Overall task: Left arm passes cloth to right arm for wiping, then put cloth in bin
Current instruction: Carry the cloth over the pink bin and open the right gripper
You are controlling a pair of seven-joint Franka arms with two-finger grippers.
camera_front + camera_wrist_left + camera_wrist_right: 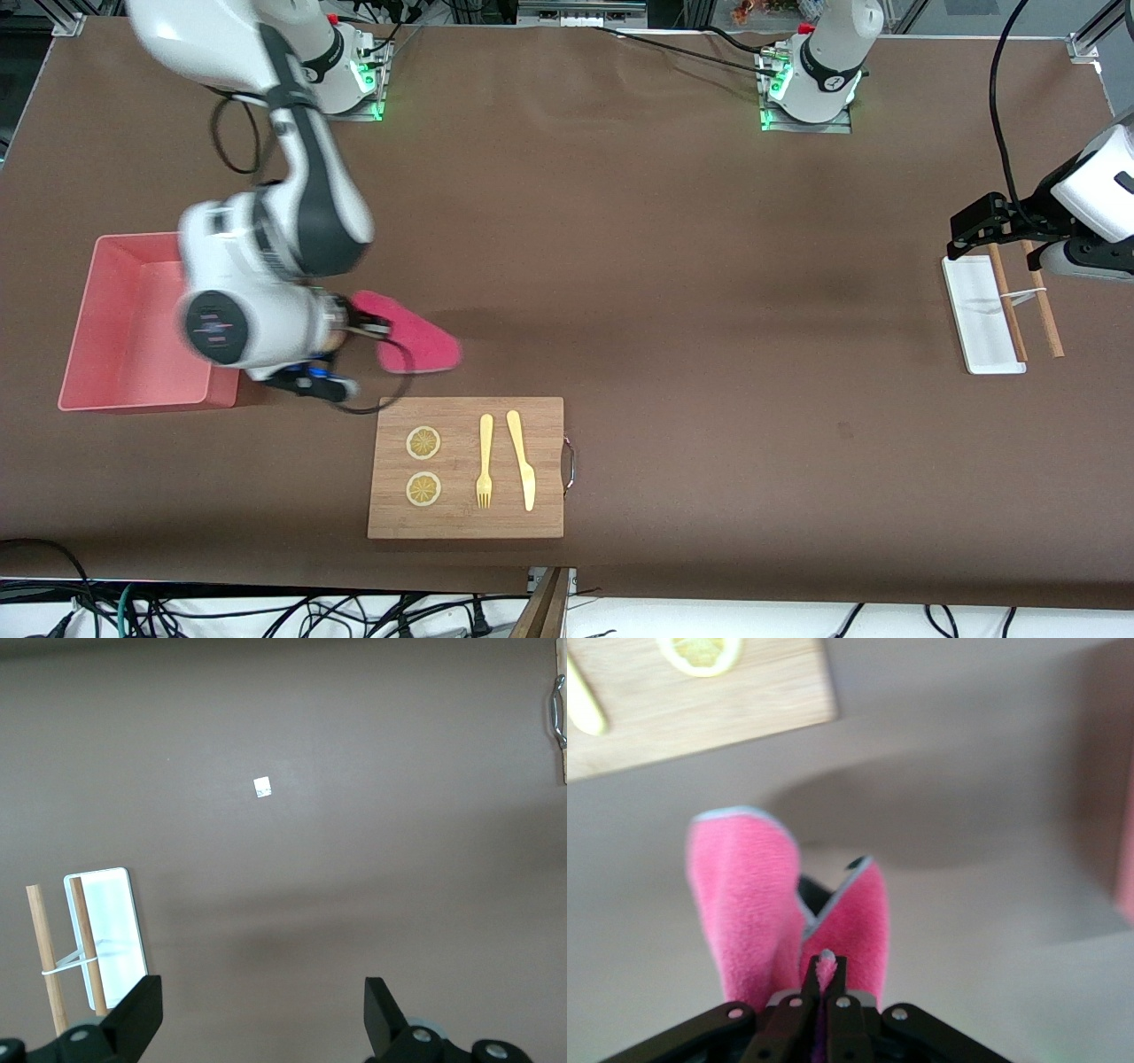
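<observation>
Crimson cloth [749, 904] pinched in right pincer [825, 979], visible in front view; left pincer [261, 1014] released.

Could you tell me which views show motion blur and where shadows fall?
Front view: the right arm's wrist is smeared above the cloth, beside the bin. Right wrist view: everything soft, the right gripper shut on cloth, oval shadow past it. Left wrist view: sharp, faint shadow ahead of the open left gripper.

Even overhead light, soft shadows, motion-blurred right arm [266, 266].
</observation>
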